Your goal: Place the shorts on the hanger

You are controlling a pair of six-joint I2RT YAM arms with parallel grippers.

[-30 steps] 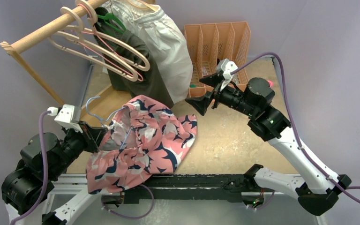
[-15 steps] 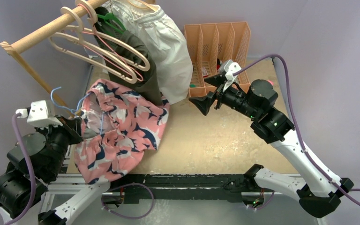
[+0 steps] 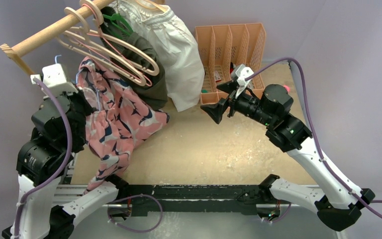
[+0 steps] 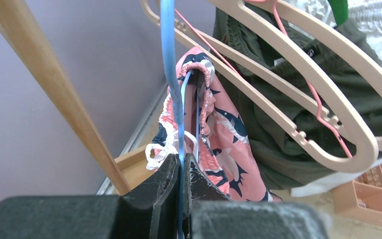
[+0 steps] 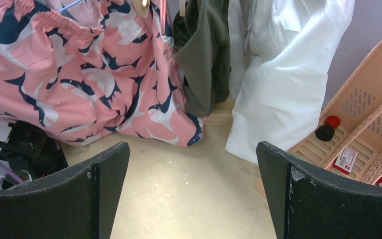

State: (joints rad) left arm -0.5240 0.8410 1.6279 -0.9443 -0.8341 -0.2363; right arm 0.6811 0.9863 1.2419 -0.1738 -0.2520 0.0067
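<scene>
got the left arm reared up tall at the left edge of the table (image 3: 219,149), wrist up near the wooden rail (image 3: 49,30). left gripper (image 4: 181,163) pressed tight on the blue wire of the hanger (image 4: 168,50), pinching it right between the pads. got the shorts (image 3: 119,119) draped on that hanger, waistband bunched up top by the beige hangers (image 4: 328,50), rest dangling down past the arm toward the near table edge. can't tell from above whether the hook is on the rail.

over on the right, got the right arm stretched high over the table, right gripper (image 5: 191,147) spread wide and holding nothing, aimed at the shorts, the olive garment (image 5: 206,55) and the white garment (image 5: 278,64).

compared to a second ago: big swing on the left, went from already raised with the shorts hanging off the hanger to higher up with them still hanging. barely any change on the right, just nudged a touch.
</scene>
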